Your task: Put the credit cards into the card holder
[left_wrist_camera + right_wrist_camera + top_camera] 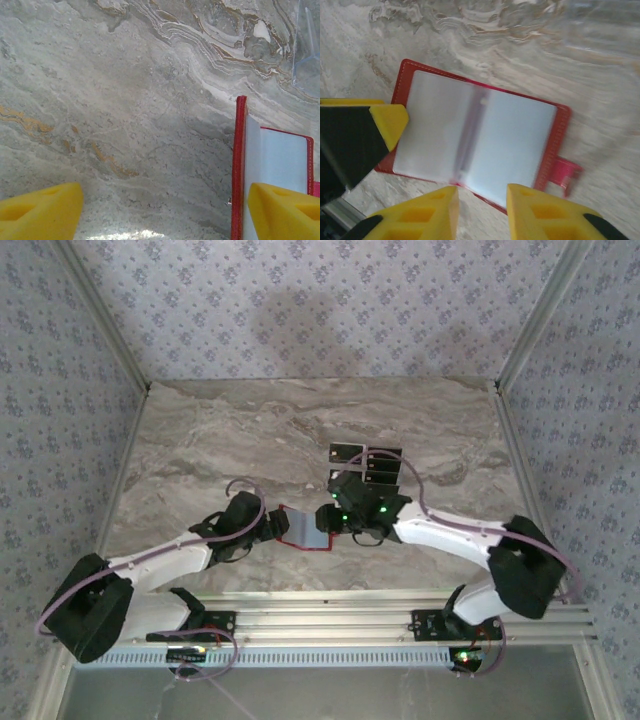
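Card holder (485,140) lay open on the table (220,440), its left cover tilted up, between the two grippers.

Right gripper (482,191): jaws partly apart with a narrow gap and nothing seen between them. It hung over the near edge of the card holder, which showed through the gap.

Left gripper (162,205): jaws wide apart, bare table between them, nothing gripped. One finger (285,210) lay over the left-hand page. Could not tell whether it pressed or hovered.

Credit cards (365,462) sat in an overlapping cluster just beyond the right gripper, apart from the card holder. No card was seen in the sleeves (515,145).

Risks (judgement):
- The card holder was pinned at one edge at most. A card pushed in from the right could slide or turn it on the smooth stone.
- A middle leaf looked raised and blurred. It could flop over and cover the slot.
- The cards overlapped, so lifting one could drag its neighbours.
- With the jaws this narrow, a flat card might be hard to catch by its edge.

Views:
- The top view gave the cards and the way both arms met at the card holder, but it was too coarse for finger contact.
- The right wrist view gave both clear pages and the snap tab (565,172) on the right edge.
- The left wrist view gave the red outer edge of the raised left cover edge-on and a clear plastic piece (307,50) at upper right, which could not be identified.
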